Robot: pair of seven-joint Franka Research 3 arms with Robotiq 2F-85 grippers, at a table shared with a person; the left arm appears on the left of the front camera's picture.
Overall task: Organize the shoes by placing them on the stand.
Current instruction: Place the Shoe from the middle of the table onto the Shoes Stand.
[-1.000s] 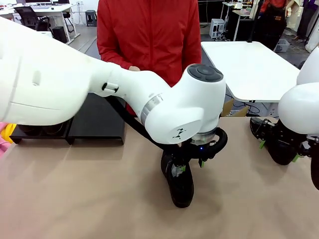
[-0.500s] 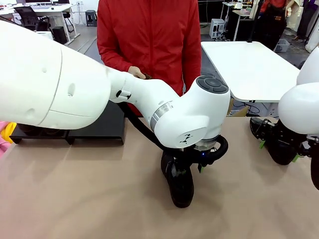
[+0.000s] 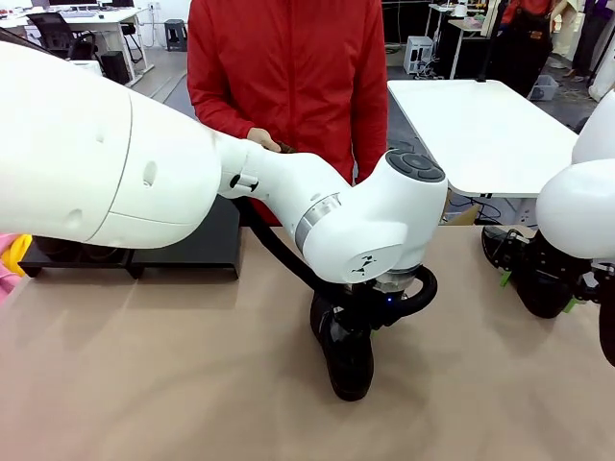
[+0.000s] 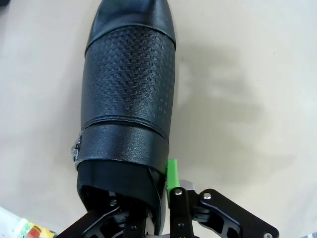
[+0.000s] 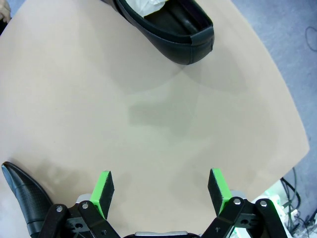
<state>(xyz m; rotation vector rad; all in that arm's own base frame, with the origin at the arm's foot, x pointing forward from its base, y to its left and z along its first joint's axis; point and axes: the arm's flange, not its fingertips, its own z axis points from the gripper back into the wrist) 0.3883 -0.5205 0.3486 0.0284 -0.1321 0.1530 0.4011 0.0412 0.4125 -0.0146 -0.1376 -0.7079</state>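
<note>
The black shoe [image 4: 129,99] in the middle of the table is pinched at its collar by the left gripper [image 4: 159,184]; the right gripper [image 5: 160,178] is spread.

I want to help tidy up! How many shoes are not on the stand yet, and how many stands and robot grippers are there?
Black shoes off the stand: 2
Stand: 1
Grippers: 2, left gripper and right gripper
Total: 5

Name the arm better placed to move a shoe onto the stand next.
Left. The left hand pinches the heel rim of the middle shoe, and the stand lies on its side. The right hand hangs open over bare table, short of another shoe.
</note>
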